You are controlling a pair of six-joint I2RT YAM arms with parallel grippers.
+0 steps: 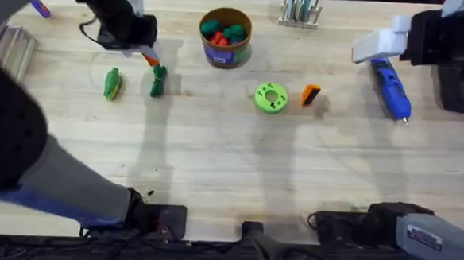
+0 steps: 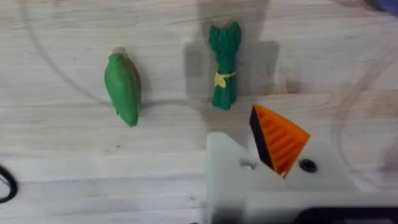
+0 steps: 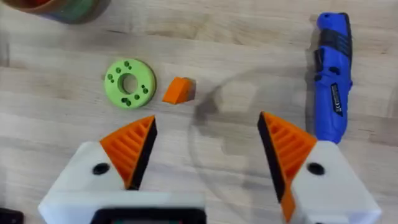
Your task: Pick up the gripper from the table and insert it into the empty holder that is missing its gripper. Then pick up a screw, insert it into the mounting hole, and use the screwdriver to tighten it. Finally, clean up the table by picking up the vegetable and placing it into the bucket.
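The small orange gripper (image 1: 310, 94) (image 3: 178, 90) lies on the table beside a green disc (image 1: 270, 98) (image 3: 129, 83). The blue screwdriver (image 1: 391, 87) (image 3: 333, 78) lies to the right of them. My right gripper (image 1: 375, 48) (image 3: 205, 124) hovers open above these, holding nothing. My left gripper (image 1: 148, 56) (image 2: 242, 134) hangs shut over two green vegetables, a pod (image 1: 112, 84) (image 2: 122, 87) and a tied bundle (image 1: 158, 81) (image 2: 224, 65). One of its white blocks carries an orange finger (image 2: 278, 140), while the holder (image 2: 227, 168) is bare. The bucket (image 1: 225, 38) holds several vegetables. No screw can be made out.
A rack of tools (image 1: 300, 10) stands at the back edge. A purple marker (image 1: 39, 8) and a pale block (image 1: 12, 48) lie at the far left. Bare wood stretches across the near half of the table (image 1: 230, 170).
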